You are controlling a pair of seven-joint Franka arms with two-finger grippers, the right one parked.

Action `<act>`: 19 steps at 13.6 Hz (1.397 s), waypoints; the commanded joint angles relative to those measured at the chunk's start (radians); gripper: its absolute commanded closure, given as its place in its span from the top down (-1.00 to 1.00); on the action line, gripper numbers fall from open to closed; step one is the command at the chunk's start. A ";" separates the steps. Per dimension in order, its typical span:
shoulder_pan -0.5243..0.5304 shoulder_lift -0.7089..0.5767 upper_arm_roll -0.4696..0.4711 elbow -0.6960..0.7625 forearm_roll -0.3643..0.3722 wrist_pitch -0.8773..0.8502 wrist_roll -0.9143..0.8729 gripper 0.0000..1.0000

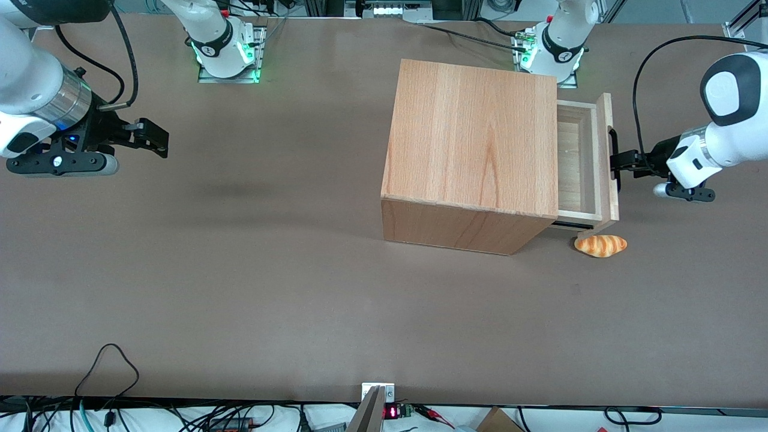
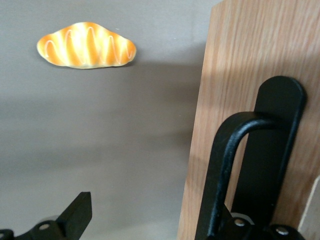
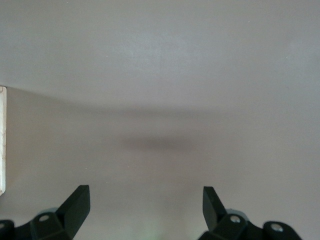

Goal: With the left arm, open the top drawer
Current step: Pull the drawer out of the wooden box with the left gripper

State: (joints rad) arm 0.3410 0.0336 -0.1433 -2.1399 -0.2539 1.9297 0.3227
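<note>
- A matte brown worktop (image 1: 240, 300) fills the scene, evenly lit from above.
- A soft dark shadow (image 1: 240, 191) lies on it toward 9 o'clock.
- Loose black cables (image 1: 108, 360) trail over the edge at 7 o'clock.
- A small red digit display (image 1: 390, 412) glows at 6 o'clock.
- Aluminium framing (image 1: 741, 24) shows at 1 o'clock.
</note>
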 commanded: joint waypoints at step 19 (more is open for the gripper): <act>0.171 0.055 -0.002 0.132 0.061 -0.066 0.142 1.00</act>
State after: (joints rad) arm 0.5010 0.0736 -0.1428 -2.0665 -0.2205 1.9120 0.4435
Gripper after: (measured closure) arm 0.000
